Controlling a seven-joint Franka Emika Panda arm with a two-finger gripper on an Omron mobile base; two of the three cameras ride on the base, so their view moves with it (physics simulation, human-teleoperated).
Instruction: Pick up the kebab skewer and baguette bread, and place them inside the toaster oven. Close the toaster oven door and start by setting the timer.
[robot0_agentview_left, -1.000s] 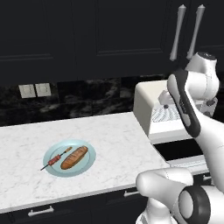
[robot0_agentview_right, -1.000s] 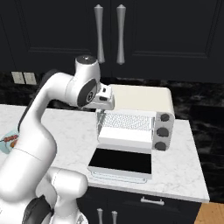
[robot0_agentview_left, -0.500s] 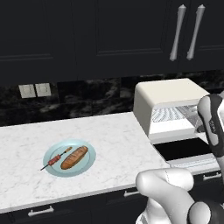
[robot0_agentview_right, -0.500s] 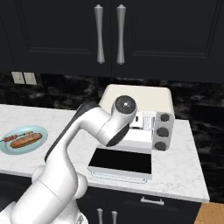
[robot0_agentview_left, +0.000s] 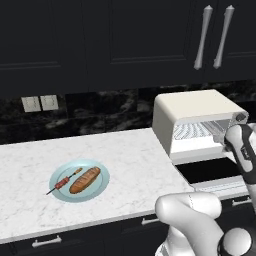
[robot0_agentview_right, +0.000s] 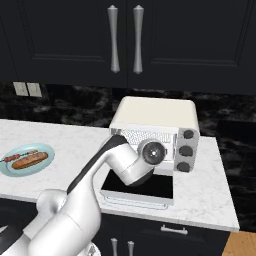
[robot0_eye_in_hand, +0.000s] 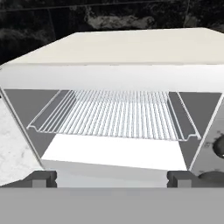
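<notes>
one kebab skewer (robot0_agentview_left: 64, 182), one baguette bread (robot0_agentview_left: 85, 180), one plate (robot0_agentview_left: 99, 189), one toaster oven (robot0_agentview_left: 195, 107) with three knobs (robot0_agentview_right: 186, 150).

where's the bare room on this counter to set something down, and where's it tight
Bare marble runs between the blue plate and the toaster oven, and behind the plate up to the backsplash. The wire rack inside the oven is bare too. It is tight in front of the oven: the toaster oven door lies open flat, with the open gripper at the oven mouth.
</notes>
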